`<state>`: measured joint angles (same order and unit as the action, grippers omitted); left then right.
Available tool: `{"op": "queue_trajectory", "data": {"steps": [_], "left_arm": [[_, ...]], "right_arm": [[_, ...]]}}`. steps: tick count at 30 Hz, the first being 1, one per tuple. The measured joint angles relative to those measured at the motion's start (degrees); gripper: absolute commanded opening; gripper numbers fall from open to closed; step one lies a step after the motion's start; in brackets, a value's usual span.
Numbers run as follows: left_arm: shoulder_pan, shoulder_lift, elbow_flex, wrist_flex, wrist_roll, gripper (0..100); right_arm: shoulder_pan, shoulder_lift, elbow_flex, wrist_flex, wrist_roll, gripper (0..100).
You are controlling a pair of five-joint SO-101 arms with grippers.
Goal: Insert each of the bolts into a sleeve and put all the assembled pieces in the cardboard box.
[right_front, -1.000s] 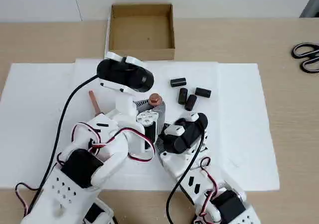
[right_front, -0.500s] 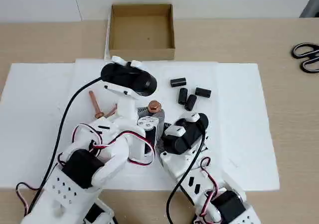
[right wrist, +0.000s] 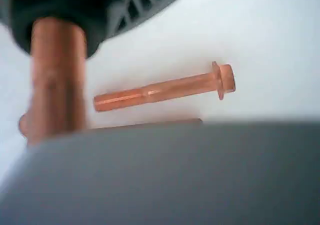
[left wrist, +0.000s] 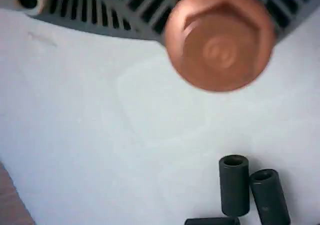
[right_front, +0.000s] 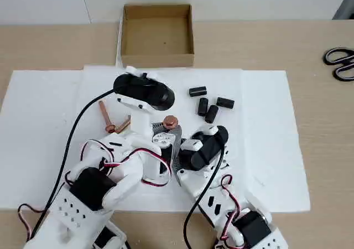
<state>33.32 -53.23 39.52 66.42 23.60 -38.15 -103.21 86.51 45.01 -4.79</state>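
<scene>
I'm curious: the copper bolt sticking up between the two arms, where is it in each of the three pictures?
High view: the copper bolt shows its head at the centre, between the arms.
Left wrist view: its hexagonal head, end-on and close, with black sleeves beyond.
Right wrist view: its shank, close up, beside a loose bolt lying flat.
Shared landmark: the white sheet under everything.

Robotics lab or workshop bench, pale wooden table (right_front: 265, 44) against a plain white wall (right_front: 249, 0) along the top, white foam sheet (right_front: 265, 149) as work mat, scissors (right_front: 340, 62) at the right edge, cardboard box (right_front: 157, 59) upper centre, small robot arms (right_front: 94, 188) trailing bare cables at the bottom.
</scene>
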Motion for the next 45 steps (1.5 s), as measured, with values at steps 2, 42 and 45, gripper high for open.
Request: {"op": "queue_trajectory", "data": {"steps": [2, 42, 45], "left_arm": [[0.00, 0.00, 0.09, -0.09, -0.09, 1], [-0.88, 0.26, -7.91, 13.27, 2.02, 34], [-5.80, 0.26, -11.87, 18.11, 2.29, 36]], "right_arm": [[0.00, 0.00, 0.09, 0.00, 0.00, 0.4], [0.97, -0.09, 1.14, -7.30, 6.51, 0.4], [4.13, -0.09, 3.16, -7.30, 6.42, 0.4]]}}
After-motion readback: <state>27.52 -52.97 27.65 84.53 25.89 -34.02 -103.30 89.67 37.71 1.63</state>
